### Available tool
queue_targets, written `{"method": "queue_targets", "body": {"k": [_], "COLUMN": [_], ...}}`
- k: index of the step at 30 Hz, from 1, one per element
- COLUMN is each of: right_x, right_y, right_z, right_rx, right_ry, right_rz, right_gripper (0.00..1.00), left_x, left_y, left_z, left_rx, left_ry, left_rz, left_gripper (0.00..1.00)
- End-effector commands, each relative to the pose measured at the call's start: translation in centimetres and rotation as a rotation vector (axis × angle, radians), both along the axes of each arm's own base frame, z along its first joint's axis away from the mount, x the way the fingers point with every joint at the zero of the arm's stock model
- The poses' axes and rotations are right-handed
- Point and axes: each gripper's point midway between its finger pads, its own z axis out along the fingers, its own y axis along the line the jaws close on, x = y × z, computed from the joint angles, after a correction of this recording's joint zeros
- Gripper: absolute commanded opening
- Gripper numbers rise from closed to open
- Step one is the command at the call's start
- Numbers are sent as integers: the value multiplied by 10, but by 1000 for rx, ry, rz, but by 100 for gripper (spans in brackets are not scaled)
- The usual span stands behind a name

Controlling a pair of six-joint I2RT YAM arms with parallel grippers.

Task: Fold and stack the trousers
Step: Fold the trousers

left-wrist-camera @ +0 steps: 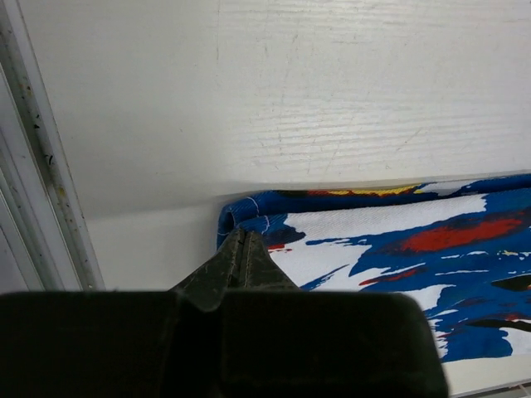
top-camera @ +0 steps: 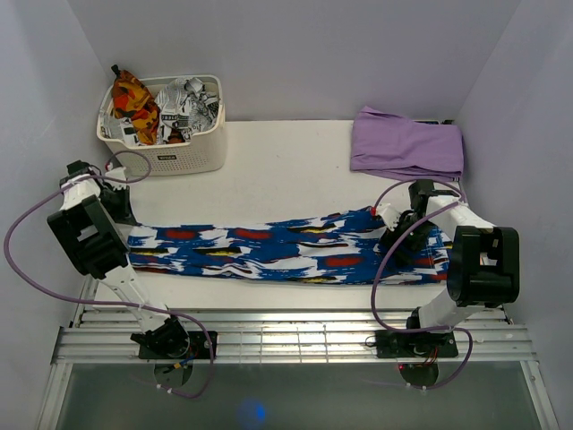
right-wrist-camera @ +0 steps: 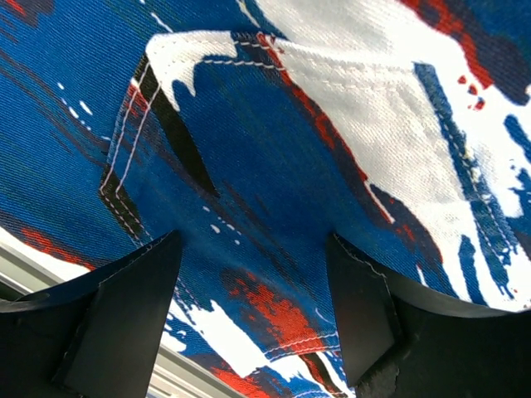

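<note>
**Trousers laid out, left pinch hard to read**

In the top view my left arm hides its own tip. On the wrist cam, the left gripper (left-wrist-camera: 241, 249) is pressed together at the hem of the trousers (top-camera: 277, 251), and I can't tell if any cloth is caught. The right gripper (right-wrist-camera: 249, 286) is spread wide over the cloth. The trousers lie stretched across the table (top-camera: 286, 170).

your white surface (top-camera: 286, 170) carries the trousers (top-camera: 269, 251) spread flat across its near half (lengthwise, left to right), a white basket (top-camera: 170, 154) at the far left corner and a lilac garment (top-camera: 407, 143) far right.
</note>
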Motion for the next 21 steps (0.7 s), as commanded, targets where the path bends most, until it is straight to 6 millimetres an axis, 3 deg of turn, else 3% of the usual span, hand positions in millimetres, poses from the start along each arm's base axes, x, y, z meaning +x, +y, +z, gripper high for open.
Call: {"method": "queue_targets", "body": {"k": [1, 5, 10, 11, 13, 14, 16, 17, 18, 21], "right_x": [-7, -8, -6, -7, -3, 5, 9, 21, 25, 51], "right_y": [-4, -6, -5, -3, 4, 8, 23, 29, 36, 62], "right_z": [-6, -6, 0, 4, 12, 23, 38, 56, 67, 112], "right_rx": [-16, -26, -21, -14, 25, 47, 128, 166, 206, 355], "right_ry": [28, 31, 21, 22, 10, -24, -43, -93, -115, -226], "right_rz": [17, 23, 22, 17, 8, 11, 8, 1, 3, -14], "right_gripper": [75, 75, 74, 75, 75, 75, 75, 75, 75, 73], "left_x": [18, 18, 6, 3, 6, 9, 22, 21, 32, 42], "left_y": [10, 23, 28, 27, 26, 24, 7, -8, -39, -102], "left_z": [23, 28, 14, 13, 22, 37, 66, 85, 100, 143], "left_rx": [48, 117, 129, 128, 127, 138, 95, 70, 15, -32], "left_ry": [-83, -85, -39, -33, -58, -102, -204, -234, -292, -408], "left_rz": [-16, -15, -26, -41, -53, -69, -118, -148, -240, -405], "left_gripper": [0, 0, 0, 16, 34, 52, 62, 64, 65, 65]}}
